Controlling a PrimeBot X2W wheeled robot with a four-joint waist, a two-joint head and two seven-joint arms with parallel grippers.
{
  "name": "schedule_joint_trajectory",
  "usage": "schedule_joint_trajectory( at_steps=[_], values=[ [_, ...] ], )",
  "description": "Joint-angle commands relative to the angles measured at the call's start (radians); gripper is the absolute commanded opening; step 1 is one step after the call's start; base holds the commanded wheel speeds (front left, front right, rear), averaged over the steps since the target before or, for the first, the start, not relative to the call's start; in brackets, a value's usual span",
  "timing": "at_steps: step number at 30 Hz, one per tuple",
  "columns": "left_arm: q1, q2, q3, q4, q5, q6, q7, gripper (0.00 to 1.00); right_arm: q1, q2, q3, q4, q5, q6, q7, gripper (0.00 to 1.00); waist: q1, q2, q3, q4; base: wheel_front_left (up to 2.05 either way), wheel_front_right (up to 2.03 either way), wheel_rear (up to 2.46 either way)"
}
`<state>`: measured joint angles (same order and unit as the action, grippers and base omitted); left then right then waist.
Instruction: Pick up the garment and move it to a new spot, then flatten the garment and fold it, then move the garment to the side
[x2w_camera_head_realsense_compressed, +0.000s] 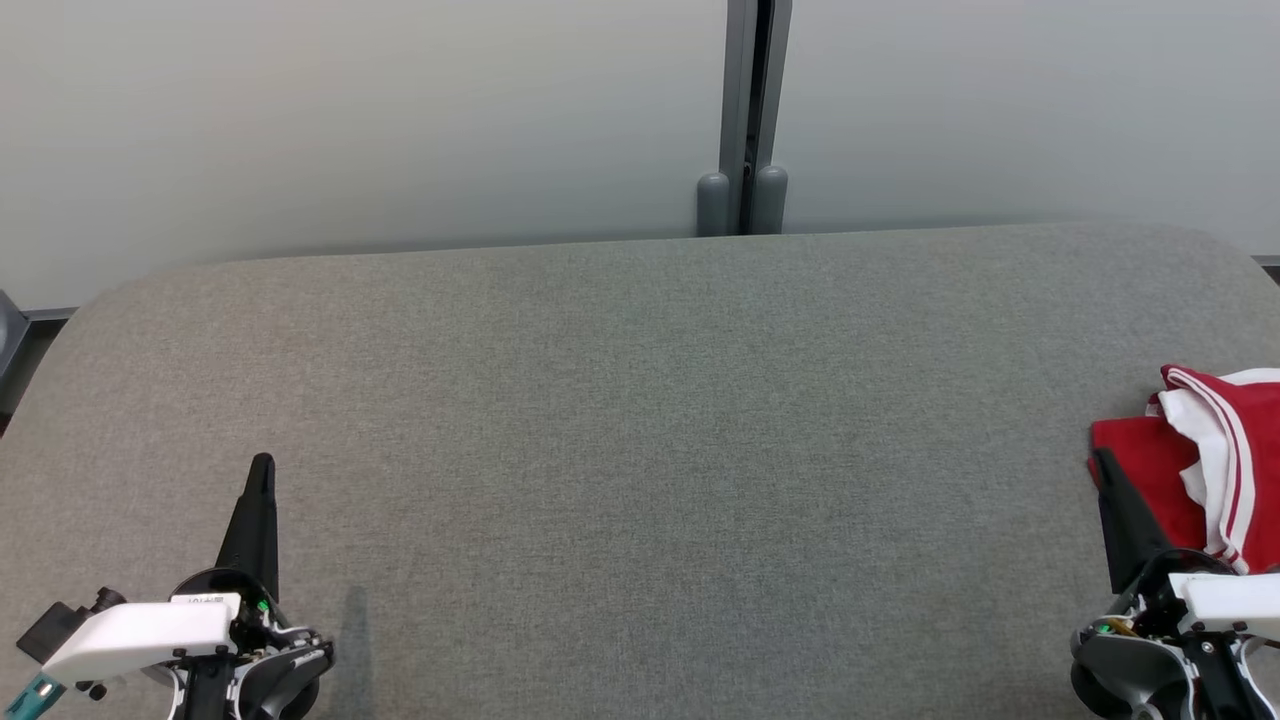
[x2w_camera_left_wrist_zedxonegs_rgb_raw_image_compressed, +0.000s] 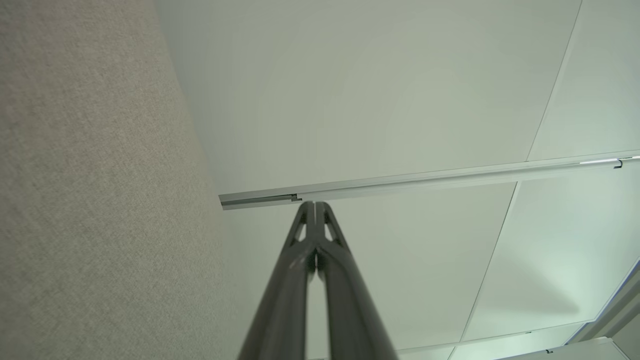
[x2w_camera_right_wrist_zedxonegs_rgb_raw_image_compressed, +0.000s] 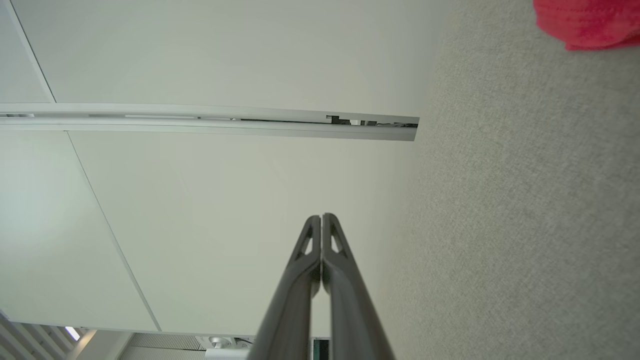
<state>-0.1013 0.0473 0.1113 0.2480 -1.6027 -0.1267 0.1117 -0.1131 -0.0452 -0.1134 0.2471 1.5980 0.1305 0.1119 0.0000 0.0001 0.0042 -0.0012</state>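
garment (x2w_camera_head_realsense_compressed: 1190, 470) in crumpled heap, red and white, striped trim, beside clenched right hand (x2w_camera_head_realsense_compressed: 1100, 458), left hand (x2w_camera_head_realsense_compressed: 262, 462) clenched, well apart

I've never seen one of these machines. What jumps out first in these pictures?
The red and white garment, bunched at the right edge of the wide grey table, is the brightest thing. Both dark pointed claws are shut: the left claw at lower left, the right claw beside the garment.

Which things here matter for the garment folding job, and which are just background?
For the job: red and white garment, left gripper, right gripper, grey table.
Just there: wall panels, grey post between them.
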Motion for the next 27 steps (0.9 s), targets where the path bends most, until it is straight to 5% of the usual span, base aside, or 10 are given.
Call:
schedule_joint_trajectory(
  at_steps=[1, 27],
  values=[
    [-0.013, 0.005, 0.007, -0.007, -0.015, -0.009, 0.005, 0.0, 0.01, -0.009, -0.003, -0.007, 0.022, 0.0, 0.006, 0.0, 0.0, -0.0001, -0.001, 0.001, 0.0, 0.0, 0.0],
    [-0.013, 0.005, 0.006, -0.005, -0.011, -0.007, 0.005, 0.0, 0.01, -0.01, -0.002, -0.006, 0.016, 0.0, 0.006, 0.0, 0.0, -0.0001, -0.001, 0.001, 0.0, 0.0, 0.0]
  ],
)
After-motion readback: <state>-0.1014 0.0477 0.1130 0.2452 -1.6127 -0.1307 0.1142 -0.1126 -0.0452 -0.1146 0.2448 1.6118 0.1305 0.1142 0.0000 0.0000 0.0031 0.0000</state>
